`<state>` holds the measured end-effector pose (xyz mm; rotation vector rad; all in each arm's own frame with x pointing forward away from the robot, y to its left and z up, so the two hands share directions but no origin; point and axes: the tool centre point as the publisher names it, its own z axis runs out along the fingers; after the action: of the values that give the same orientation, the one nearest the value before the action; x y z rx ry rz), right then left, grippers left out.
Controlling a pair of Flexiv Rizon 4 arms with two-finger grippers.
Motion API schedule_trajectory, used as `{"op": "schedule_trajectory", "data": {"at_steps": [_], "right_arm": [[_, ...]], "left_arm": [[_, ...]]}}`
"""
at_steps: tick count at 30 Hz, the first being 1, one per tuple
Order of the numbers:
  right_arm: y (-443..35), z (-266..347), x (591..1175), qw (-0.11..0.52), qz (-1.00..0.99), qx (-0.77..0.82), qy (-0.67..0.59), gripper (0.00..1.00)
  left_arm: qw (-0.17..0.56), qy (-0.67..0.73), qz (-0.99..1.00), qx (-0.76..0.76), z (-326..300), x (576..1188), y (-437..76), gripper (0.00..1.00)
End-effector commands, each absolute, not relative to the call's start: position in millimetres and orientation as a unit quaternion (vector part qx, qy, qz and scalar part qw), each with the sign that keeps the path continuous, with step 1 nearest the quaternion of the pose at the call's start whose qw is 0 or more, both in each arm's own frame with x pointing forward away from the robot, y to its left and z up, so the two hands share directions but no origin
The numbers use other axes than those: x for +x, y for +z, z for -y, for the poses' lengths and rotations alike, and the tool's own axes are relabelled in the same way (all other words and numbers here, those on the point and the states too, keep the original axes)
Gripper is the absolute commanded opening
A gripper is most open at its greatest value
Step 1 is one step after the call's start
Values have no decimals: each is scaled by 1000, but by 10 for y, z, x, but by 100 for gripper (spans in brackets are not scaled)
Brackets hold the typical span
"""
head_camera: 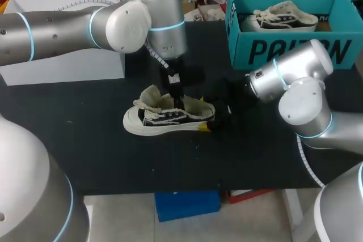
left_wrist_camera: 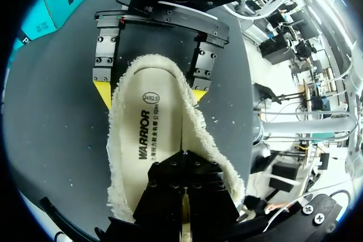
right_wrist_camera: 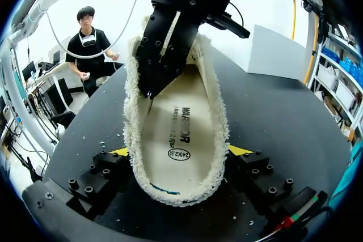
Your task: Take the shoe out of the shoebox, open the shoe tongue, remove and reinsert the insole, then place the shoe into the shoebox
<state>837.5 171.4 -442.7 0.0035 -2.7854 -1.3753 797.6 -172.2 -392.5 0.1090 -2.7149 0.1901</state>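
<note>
A low fleece-lined shoe [head_camera: 164,118] sits on the dark surface [head_camera: 85,140], outside the teal shoebox [head_camera: 283,49]. It looks light and floppy, best steadied at the firmer heel. The right gripper [right_wrist_camera: 180,151] has its jaws wide, clamped on the heel sides. The left gripper [left_wrist_camera: 181,196] has its jaws pressed together inside the shoe, over the insole [left_wrist_camera: 159,128]; whether they pinch it is unclear

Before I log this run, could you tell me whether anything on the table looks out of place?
Only one thing: small pale flecks, perhaps lint from the fleece lining, lie scattered on the table around the shoe. Otherwise nothing looks damaged, spilled or askew.
</note>
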Motion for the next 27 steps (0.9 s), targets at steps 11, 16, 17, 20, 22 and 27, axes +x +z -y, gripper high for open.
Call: {"op": "schedule_trajectory", "data": {"at_steps": [11,16,17,20,22,27], "right_arm": [[-4465,-1709,8390,18,897,0,-442,0],[-4465,-1709,8390,18,897,0,-442,0],[-4465,-1709,8390,18,897,0,-442,0],[-4465,-1709,8390,18,897,0,-442,0],[-4465,-1709,8390,18,897,0,-442,0],[-4465,-1709,8390,18,897,0,-442,0]], "left_arm": [[207,60,975,51,1751,7925,-4143,0],[206,59,975,56,1774,7921,-4194,0],[206,59,975,56,1777,7920,-4200,0],[205,59,975,58,1798,7905,-4220,0],[206,59,975,59,1805,7902,-4242,0],[201,65,975,61,1804,7909,-4236,0]]}}
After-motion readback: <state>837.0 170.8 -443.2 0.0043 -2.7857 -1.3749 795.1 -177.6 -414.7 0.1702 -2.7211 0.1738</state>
